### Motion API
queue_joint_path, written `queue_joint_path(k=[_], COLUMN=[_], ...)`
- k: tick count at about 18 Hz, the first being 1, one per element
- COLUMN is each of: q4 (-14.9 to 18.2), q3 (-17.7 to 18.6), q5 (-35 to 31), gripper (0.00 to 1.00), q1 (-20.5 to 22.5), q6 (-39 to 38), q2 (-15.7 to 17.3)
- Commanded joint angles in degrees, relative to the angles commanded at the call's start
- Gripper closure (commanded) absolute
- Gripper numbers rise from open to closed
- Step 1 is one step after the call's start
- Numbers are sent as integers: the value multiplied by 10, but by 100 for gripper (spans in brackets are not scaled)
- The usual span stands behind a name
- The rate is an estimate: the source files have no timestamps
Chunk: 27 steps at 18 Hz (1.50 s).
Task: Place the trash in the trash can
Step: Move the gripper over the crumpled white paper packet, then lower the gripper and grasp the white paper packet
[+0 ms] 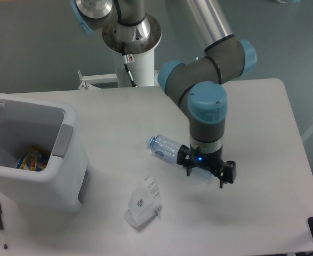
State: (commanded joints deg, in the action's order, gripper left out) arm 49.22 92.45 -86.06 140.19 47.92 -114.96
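White plastic is filling the left of the view: the trash can (36,160) is standing open-topped at the table's (263,106) left edge, with some colourful wrappers (32,159) lying at its bottom. A thin black pen (1,216) is lying on the table just in front of it. Right of the can, near the front edge, the crumpled white wrapper (144,203) is sitting on the table, well apart from the bin. Beyond it toward the middle, the clear bottle (169,150) is lying on its side, its cap end pointing toward the can and its far end disappearing under the arm's wrist. The gripper (206,174) is hanging directly over that hidden end, its two fingers spread apart and pointing down on either side of the bottle's body, not clamping anything that can be seen.

Judging from this, the task is barely starting: neither the bottle nor the white wrapper is in the can yet. The arm appears to be passing over the bottle toward the white wrapper; lifting it, carrying it over to the bin, and then repeating for the bottle are all remaining.
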Motion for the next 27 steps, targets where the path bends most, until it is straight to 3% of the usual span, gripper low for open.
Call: queue_joint_path(k=[7,12,18,23,27], q4=[-46,-55,-58,-69,-69], q3=[63,76,66,63,56], q5=[4,2,-12,-18,-20], gripper=[0,0,2,56,90], q1=[-68,-80,-84,-87,-87], q6=[-16,-14,-15,-36,-55], q2=[-1,-17,-41,-46,-46])
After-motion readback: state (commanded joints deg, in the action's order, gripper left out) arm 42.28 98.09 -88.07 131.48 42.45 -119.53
